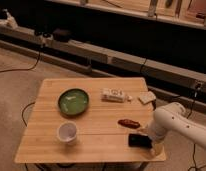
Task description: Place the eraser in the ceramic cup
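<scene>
Eraser (138, 140) lies flat on the table (96, 147) by the near edge on your right, not lifted. Your gripper (149, 137) sits low at its right end, jaws spread wide and gripping nothing you can see; you cannot tell whether they touch it. The ceramic cup (67, 132) stands upright near the front left, well apart from the eraser. Just beyond the eraser you have a small reddish-brown oblong (128, 122). Farther back sit the green dish (73, 101), a white patterned packet (114, 95), and a pale flat piece (146, 97) at the far right corner.
</scene>
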`<state>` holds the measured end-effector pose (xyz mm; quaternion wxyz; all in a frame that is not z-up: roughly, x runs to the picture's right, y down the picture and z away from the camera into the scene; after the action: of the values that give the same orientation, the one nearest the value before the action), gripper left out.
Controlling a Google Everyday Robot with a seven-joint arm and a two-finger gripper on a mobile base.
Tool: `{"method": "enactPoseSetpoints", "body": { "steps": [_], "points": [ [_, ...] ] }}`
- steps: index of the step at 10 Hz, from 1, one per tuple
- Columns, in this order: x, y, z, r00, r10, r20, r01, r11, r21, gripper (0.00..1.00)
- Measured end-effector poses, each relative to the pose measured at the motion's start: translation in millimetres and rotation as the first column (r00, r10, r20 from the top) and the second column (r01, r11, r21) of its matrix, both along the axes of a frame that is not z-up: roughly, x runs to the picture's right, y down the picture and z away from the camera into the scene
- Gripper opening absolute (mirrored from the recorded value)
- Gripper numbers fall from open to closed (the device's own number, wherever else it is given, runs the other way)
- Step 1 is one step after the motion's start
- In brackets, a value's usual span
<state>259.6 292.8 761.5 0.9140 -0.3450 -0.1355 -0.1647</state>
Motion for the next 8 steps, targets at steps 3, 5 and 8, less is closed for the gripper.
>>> {"method": "enactPoseSetpoints", "body": {
  "steps": [3,5,8],
  "points": [
    [2,15,2.0,1.0,0.029,-0.007,-0.029,0.9992,-0.029,0.78],
    [2,20,2.2,0.999,0.04,-0.008,-0.041,0.9982,-0.045,0.6],
    [2,19,1.6,1.0,0.027,-0.002,-0.027,0.9991,-0.033,0.3]
  ]
}}
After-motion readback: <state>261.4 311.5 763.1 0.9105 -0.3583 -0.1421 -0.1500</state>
